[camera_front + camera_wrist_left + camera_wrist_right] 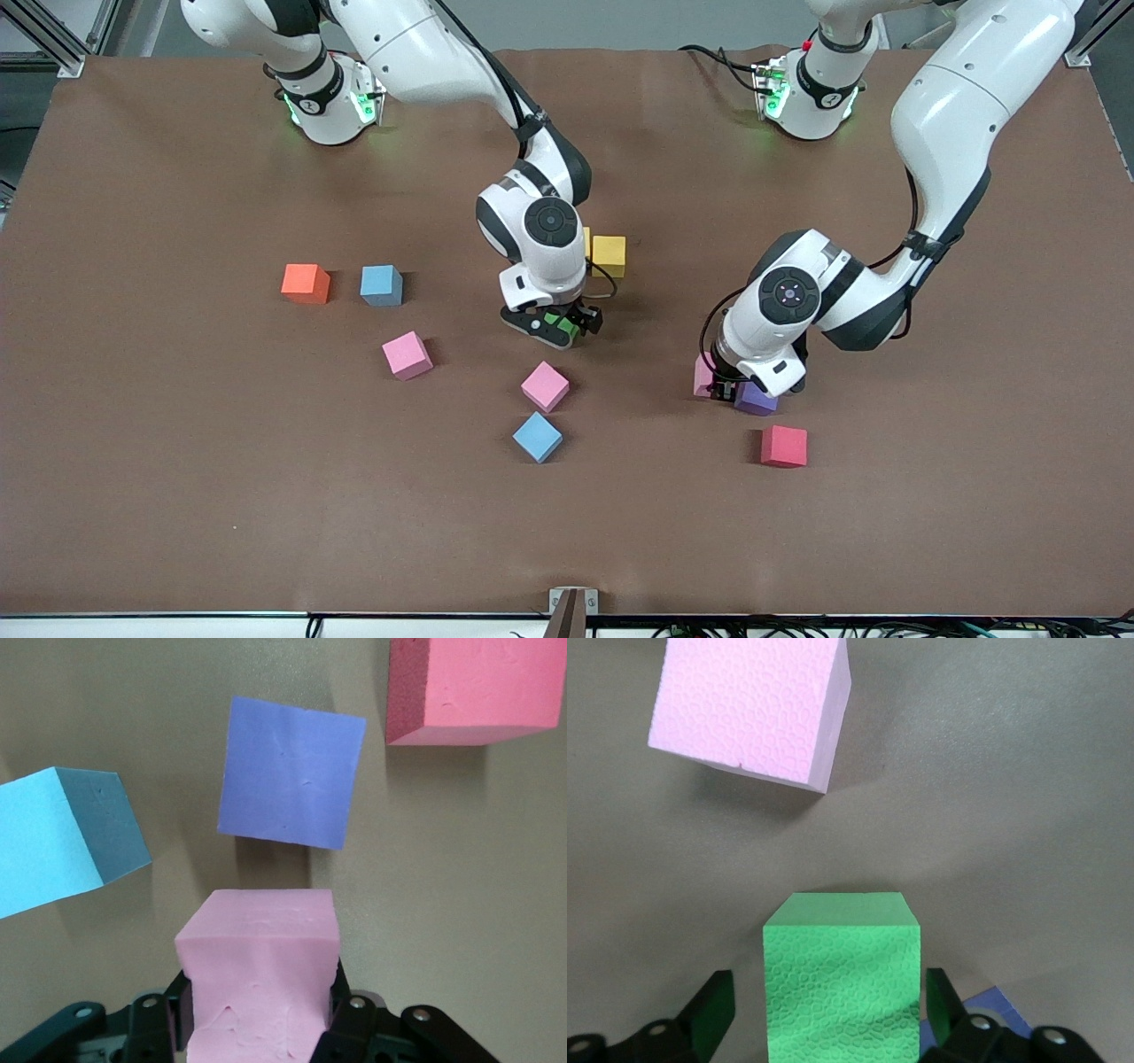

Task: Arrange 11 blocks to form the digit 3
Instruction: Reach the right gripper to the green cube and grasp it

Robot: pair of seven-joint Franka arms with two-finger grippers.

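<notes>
Worktop (177,496), brown, with thirteen cubes in view, mostly scattered and apart

- Pink cubes, three. The held pink cube (704,377) (257,983) is clamped between the fingers of the left hand (722,386), lifted off the worktop and just beside a purple cube; its sides dent under the grip. The middle pink cube (545,386) lies loose near the centre. The outer pink cube (407,355) lies toward the right arm's end.
- Purple cubes, two, one partly under the left hand and one by the green cube under the right hand.
- Red cube (784,446), one, nearer to the front camera than the purple cubes and apart from them.
- Green cube (560,324) (842,983), one, between the spread fingers of the right hand (563,326); the hand is open, with a gap showing on one side of the cube.
- Yellow cubes (609,255), two, touching each other; one is mostly hidden by the right arm.
- Blue cubes, three: the near blue cube (537,437) by the middle pink cube, the second blue cube (381,285) beside the orange cube, and the third under the left arm.
- Orange cube (306,283), one, farthest out on the right arm's side
</notes>
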